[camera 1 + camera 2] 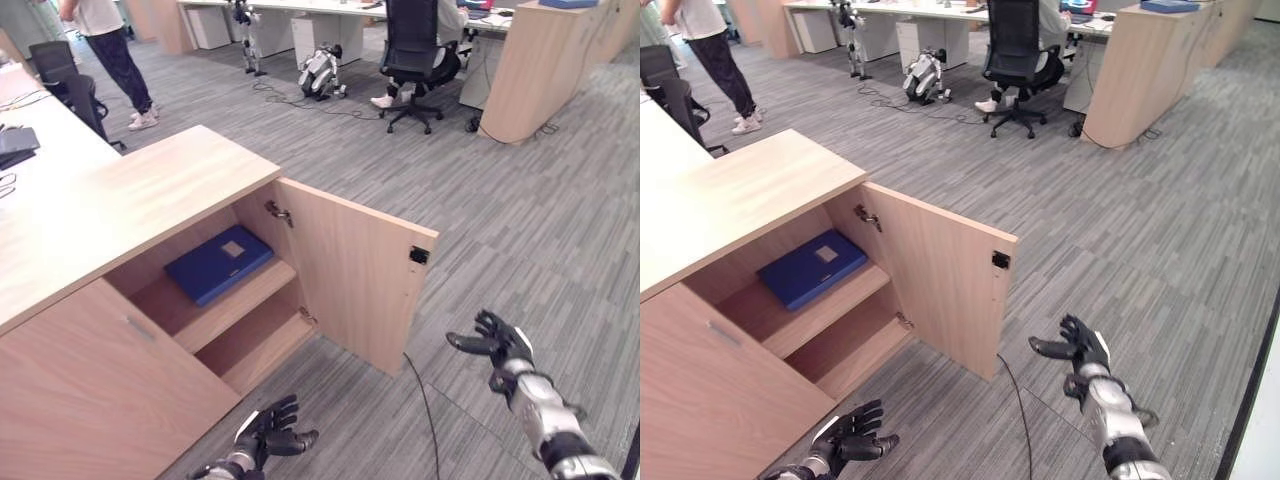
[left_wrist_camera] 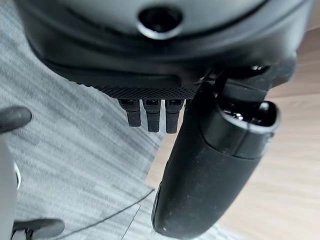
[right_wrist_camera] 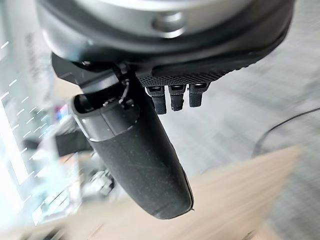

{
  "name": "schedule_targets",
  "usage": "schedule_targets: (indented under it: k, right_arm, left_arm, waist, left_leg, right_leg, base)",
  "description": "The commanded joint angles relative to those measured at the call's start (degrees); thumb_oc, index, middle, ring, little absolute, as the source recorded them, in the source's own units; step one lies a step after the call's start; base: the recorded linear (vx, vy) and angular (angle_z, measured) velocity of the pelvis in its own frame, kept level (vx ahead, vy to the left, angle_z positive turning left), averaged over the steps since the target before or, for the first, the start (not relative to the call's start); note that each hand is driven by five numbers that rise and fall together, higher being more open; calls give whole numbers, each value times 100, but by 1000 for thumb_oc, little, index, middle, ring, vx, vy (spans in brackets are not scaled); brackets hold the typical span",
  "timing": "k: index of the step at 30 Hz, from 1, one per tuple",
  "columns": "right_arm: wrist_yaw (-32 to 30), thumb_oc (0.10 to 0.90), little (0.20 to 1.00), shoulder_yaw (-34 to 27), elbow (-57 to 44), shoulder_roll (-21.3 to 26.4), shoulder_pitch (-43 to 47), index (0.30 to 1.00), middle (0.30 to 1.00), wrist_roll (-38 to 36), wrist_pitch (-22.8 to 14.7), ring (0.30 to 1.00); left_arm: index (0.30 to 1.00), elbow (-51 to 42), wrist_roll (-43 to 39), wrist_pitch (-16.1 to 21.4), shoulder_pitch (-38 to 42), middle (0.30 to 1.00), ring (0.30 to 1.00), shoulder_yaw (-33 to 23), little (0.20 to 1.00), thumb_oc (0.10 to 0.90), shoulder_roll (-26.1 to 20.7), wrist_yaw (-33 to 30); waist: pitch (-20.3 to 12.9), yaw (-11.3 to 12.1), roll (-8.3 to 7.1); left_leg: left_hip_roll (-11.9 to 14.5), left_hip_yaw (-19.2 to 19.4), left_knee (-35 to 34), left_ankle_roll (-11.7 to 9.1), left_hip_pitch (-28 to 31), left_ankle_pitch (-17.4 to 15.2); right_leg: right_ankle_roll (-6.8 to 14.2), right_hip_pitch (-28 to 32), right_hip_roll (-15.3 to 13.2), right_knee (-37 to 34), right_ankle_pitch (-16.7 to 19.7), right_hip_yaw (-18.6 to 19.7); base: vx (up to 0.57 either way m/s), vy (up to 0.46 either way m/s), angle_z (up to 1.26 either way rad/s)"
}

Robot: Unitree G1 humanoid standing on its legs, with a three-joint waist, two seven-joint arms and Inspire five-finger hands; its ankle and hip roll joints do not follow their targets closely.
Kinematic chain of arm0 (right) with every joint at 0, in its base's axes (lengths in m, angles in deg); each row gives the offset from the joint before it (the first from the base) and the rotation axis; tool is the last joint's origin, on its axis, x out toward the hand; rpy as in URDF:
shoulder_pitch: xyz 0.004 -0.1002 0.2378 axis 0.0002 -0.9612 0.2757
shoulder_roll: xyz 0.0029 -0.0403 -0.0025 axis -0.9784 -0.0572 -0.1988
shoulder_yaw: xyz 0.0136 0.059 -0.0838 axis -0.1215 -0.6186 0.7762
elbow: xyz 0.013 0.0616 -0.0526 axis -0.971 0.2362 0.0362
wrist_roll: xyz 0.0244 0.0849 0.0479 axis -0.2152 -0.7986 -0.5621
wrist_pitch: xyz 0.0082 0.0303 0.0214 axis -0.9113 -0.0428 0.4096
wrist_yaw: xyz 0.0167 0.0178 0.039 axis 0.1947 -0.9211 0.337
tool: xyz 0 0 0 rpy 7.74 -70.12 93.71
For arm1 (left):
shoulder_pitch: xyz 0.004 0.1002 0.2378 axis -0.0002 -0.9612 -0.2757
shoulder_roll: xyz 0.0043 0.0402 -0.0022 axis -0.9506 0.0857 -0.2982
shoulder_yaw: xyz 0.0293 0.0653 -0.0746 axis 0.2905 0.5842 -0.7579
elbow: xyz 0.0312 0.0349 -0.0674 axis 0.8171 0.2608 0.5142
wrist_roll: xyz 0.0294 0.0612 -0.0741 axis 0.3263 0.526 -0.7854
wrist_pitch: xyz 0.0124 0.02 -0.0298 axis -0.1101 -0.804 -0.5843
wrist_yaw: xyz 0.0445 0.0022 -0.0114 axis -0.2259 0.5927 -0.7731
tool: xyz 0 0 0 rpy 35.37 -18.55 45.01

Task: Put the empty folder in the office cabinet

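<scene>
A blue folder [image 1: 218, 263] lies flat on the upper shelf inside the low wooden cabinet [image 1: 130, 195]. The cabinet's right door [image 1: 350, 285] stands wide open. My left hand [image 1: 268, 434] hovers low over the carpet in front of the cabinet, fingers relaxed and holding nothing. My right hand [image 1: 500, 345] is out to the right of the open door, fingers spread, also holding nothing. In the wrist views my left hand [image 2: 200, 165] and right hand [image 3: 140, 160] show straight fingers with nothing between them.
The cabinet's left door [image 1: 90, 390] is closed. The lower shelf [image 1: 255, 345] is bare. A person [image 1: 110, 45] stands at the far left, another sits in a black office chair [image 1: 415, 50]. A robot [image 1: 320, 72] lies on the carpet by the far desks.
</scene>
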Motion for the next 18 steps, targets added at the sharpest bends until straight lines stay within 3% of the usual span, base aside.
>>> schedule_targets:
  k: [1, 14, 17, 18]
  right_arm:
    - [-18, 800, 900, 141, -107, 132, 625, 900, 900, -276, -572, 900]
    - [-113, 800, 900, 775, 690, 105, 2597, 900, 900, -288, -462, 900]
    - [-150, 800, 900, 823, 270, -75, 2526, 900, 900, -413, -536, 900]
    - [-124, 800, 900, 941, -415, -226, 2224, 900, 900, -394, -581, 900]
  left_arm:
    - [900, -428, 120, 442, 279, 900, 900, 15, 900, 800, -206, 133]
    - [900, -479, 13, 407, 345, 900, 900, 229, 900, 800, -485, 176]
    - [900, -403, 12, 402, 480, 900, 900, 246, 900, 800, -457, 97]
    - [900, -361, 53, 404, 486, 900, 900, 193, 900, 800, -412, 33]
  waist:
    - [-184, 65, -181]
    - [-239, 744, -472]
    - [-217, 768, -491]
    - [-218, 746, -499]
  left_leg:
    - [180, -88, -32, -237, -251, 57]
    - [44, -625, -33, -196, -532, 27]
    - [8, -776, -33, -210, -638, 42]
    - [-9, -843, -33, -222, -677, 52]
  right_leg:
    - [378, 169, -56, 8, -733, -269]
    - [433, 305, -164, 8, -711, -667]
    - [437, 314, -195, 8, -707, -750]
    - [432, 325, -202, 8, -715, -799]
  base:
    - [1, 57, 44]
    - [-3, 39, 20]
    - [-8, 16, 22]
    - [-10, 3, 30]
